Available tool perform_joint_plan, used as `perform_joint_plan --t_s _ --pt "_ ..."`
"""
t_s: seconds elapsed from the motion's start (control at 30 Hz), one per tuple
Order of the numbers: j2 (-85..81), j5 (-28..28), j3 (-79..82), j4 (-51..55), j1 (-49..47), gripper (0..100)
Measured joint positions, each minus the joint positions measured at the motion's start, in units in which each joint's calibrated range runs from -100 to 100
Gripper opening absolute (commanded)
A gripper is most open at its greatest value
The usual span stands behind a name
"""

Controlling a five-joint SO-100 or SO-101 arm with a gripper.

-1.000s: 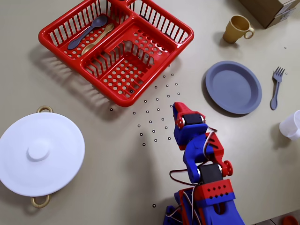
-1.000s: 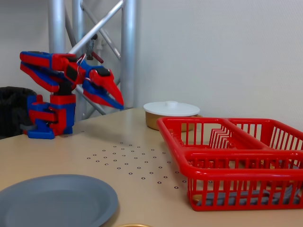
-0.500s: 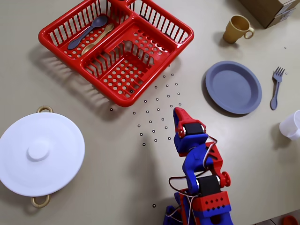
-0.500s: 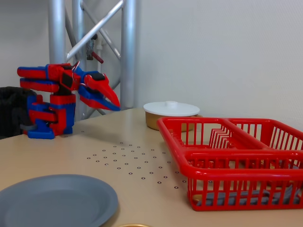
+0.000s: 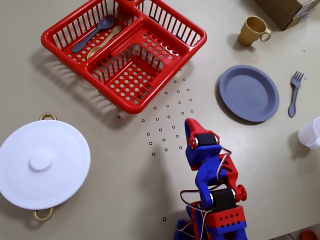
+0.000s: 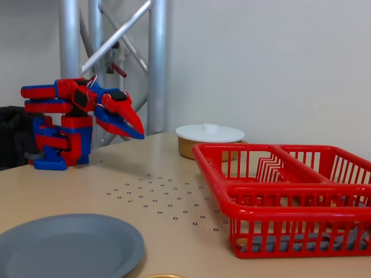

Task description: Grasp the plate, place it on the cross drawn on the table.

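A blue-grey plate [image 5: 248, 93] lies flat on the beige table, right of centre in the overhead view and at the bottom left of the fixed view [image 6: 64, 246]. My red and blue gripper [image 5: 188, 123] hangs above the table, left of and below the plate in the overhead view, well apart from it. In the fixed view the gripper [image 6: 139, 132] points down-right with its jaws together and nothing between them. I see no drawn cross, only a patch of small circle marks [image 5: 167, 120] by the gripper tip.
A red basket [image 5: 150, 75] holding two spoons [image 5: 95, 34] stands at the back. A white lidded pot [image 5: 42, 162] is at the left. A yellow cup [image 5: 252, 31], a fork [image 5: 295, 92], a white cup [image 5: 312, 134] and a cardboard box [image 5: 290, 10] ring the plate.
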Motion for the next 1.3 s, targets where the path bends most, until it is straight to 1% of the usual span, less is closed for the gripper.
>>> perform_joint_plan --t_s 0.17,0.47,0.57,1.3 --pt "0.0 1.4 0.0 7.9 0.0 0" --pt "0.0 2.4 0.1 16.5 0.1 0" --pt "0.0 2.8 0.1 20.4 1.6 0" --pt "0.0 2.7 0.1 20.4 2.1 0"
